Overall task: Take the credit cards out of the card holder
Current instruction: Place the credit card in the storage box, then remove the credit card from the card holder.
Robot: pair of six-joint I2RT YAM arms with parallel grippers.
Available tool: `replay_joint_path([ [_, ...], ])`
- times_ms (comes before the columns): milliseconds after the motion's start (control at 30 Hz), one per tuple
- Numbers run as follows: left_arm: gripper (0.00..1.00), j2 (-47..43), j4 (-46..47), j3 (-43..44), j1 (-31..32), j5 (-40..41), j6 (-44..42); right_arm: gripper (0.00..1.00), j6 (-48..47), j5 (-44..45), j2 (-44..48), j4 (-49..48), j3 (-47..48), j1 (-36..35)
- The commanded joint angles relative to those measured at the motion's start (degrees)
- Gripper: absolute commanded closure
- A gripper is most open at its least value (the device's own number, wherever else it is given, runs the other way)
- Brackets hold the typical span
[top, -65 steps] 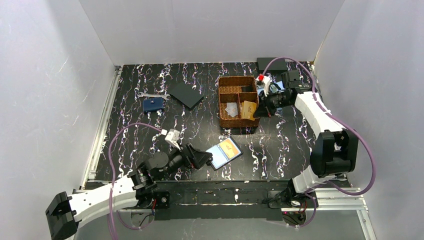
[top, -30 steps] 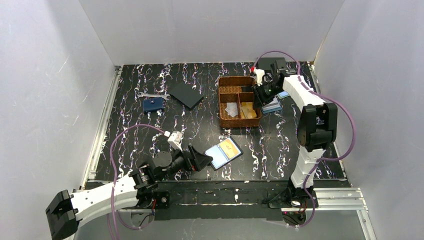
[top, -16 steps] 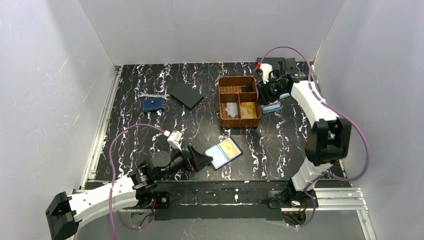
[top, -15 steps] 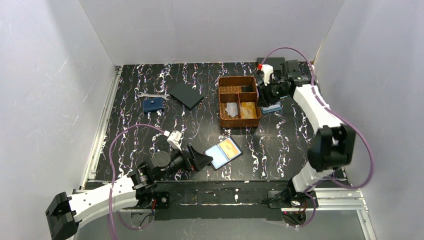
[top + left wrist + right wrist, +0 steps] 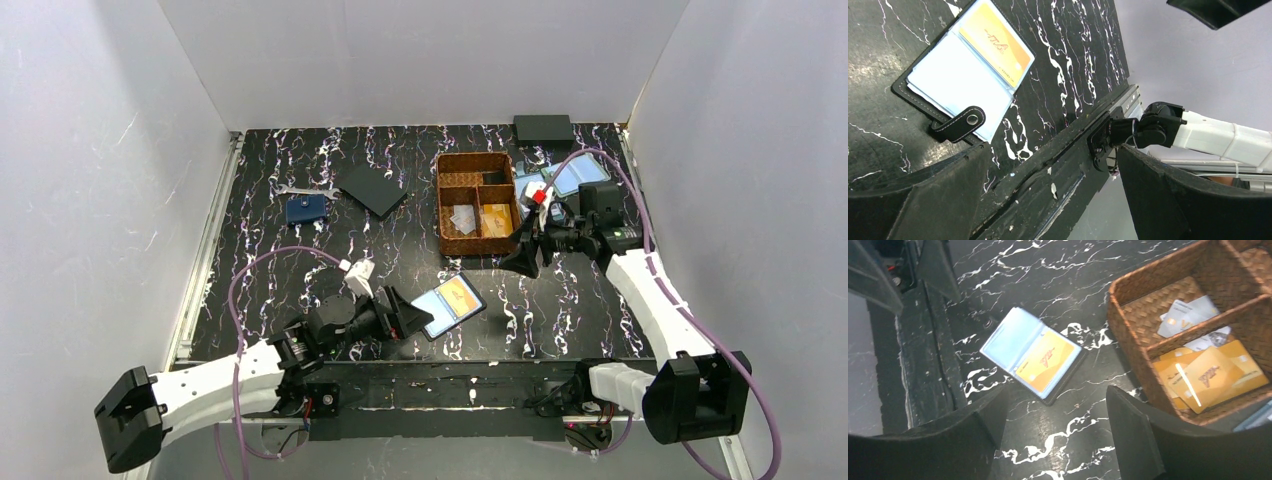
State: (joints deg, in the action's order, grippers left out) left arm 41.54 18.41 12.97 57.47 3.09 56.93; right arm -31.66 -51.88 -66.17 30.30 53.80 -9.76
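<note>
The card holder (image 5: 447,305) lies open and flat on the counter (image 5: 560,300). It sits just past the tips of the left fingers (image 5: 923,200). These are spread wide and hold nothing. The right fingers (image 5: 1143,440) are spread too, with nothing between them. They hang above the counter, and the holder is down in front of them, well apart. The basket (image 5: 440,205) is close beside them on the other side.

One orange card (image 5: 995,42) sits in the clear sleeve of the leaf far from the left fingers. The leaf near them looks pale blue, and the snap tab (image 5: 960,121) sticks out from its near edge. Some credit cards (image 5: 1205,374) lie in a box of the basket, so part of the job looks done. The orange card looks like the next one to take out.

To do this well, one set of fingers should hold the holder down. The left fingers are closest, so they could press on the blue leaf or the black rim by the tab. They should stay off the orange card. If nothing holds it, the whole holder will likely slide or lift when the card is pulled.

The right fingers should come down slowly over the orange card. They should pinch only its thin edge, not the sleeve. Then they should pull flat, along the sleeve, not up.

I cannot tell from here which side of the sleeve is open, so look closer first.
</note>
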Motion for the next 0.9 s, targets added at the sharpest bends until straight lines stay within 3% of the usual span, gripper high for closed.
replay_joint_path([
  [0,0.02,2.6,1.5,3.1,-0.3,-1.2,1.6,0.20,-0.1,-6.6,2.6,-6.3,-3.8,0.1],
  [233,0.02,4.9,1.5,3.1,-0.3,1.5,3.8,0.02,2.1,-10.6,3.1,-11.9,-9.3,0.1],
  [433,0.02,6.6,1.6,1.2,-0.3,5.8,10.9,0.02,8.0,-11.3,3.4,-17.5,-13.1,0.1],
  [600,0.02,10.7,1.6,3.9,-0.3,2.3,8.2,0.02,8.1,-12.0,2.9,-18.0,-14.7,0.1],
  [867,0.02,20.2,1.6,11.3,-0.2,-4.6,0.2,0.02,-5.4,-4.6,-1.7,-5.8,-11.4,0.0],
])
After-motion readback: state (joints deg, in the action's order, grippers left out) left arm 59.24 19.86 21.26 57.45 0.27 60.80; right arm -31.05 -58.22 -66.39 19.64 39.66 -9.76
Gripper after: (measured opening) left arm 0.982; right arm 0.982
